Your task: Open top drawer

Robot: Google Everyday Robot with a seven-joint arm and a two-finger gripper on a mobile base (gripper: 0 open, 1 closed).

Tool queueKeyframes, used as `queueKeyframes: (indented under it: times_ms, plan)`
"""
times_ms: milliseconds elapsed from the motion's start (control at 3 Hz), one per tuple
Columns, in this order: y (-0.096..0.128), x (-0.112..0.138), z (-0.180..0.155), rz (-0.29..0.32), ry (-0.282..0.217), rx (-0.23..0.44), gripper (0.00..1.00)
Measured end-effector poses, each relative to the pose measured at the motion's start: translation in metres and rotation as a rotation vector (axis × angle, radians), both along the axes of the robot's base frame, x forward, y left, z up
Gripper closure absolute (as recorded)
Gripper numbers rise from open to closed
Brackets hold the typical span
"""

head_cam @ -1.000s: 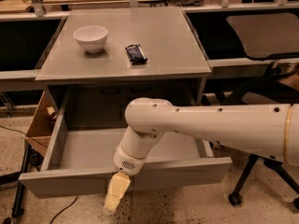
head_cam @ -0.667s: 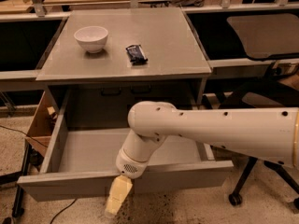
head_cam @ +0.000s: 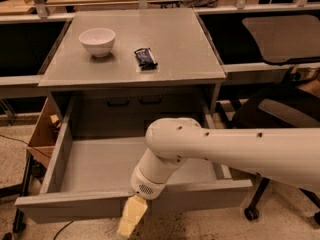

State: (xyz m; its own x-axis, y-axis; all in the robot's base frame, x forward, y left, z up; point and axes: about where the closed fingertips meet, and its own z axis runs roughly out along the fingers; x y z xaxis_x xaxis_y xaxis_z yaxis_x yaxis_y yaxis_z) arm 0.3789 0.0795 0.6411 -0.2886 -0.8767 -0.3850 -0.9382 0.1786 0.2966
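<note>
The top drawer (head_cam: 70,204) is a wide grey drawer pulled far out from under the grey cabinet top (head_cam: 135,64). Its inside shows bare grey walls and floor. My gripper (head_cam: 131,218) hangs at the end of my white arm (head_cam: 225,151), right in front of the drawer's front panel at its middle. Its cream fingers (head_cam: 129,220) point down toward the floor, below the panel's lower edge.
A white bowl (head_cam: 97,40) and a dark snack packet (head_cam: 145,58) lie on the cabinet top. A cardboard box (head_cam: 42,136) stands left of the drawer. A black office chair (head_cam: 280,119) stands at the right. A desk runs behind.
The drawer has come further out toward the camera. My gripper and arm have moved with it, forward.
</note>
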Motion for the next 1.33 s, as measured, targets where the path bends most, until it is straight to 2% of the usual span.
queueKeyframes:
  times_ms: [333,667,1000,1333]
  plan:
    - [-0.019,-0.006,0.011,-0.068,-0.06,-0.006,0.0]
    - [-0.069,-0.019,0.042,-0.231,-0.209,-0.023,0.0]
    - [-0.104,-0.021,0.077,-0.331,-0.319,-0.044,0.0]
    - [-0.104,-0.021,0.077,-0.331,-0.319,-0.044,0.0]
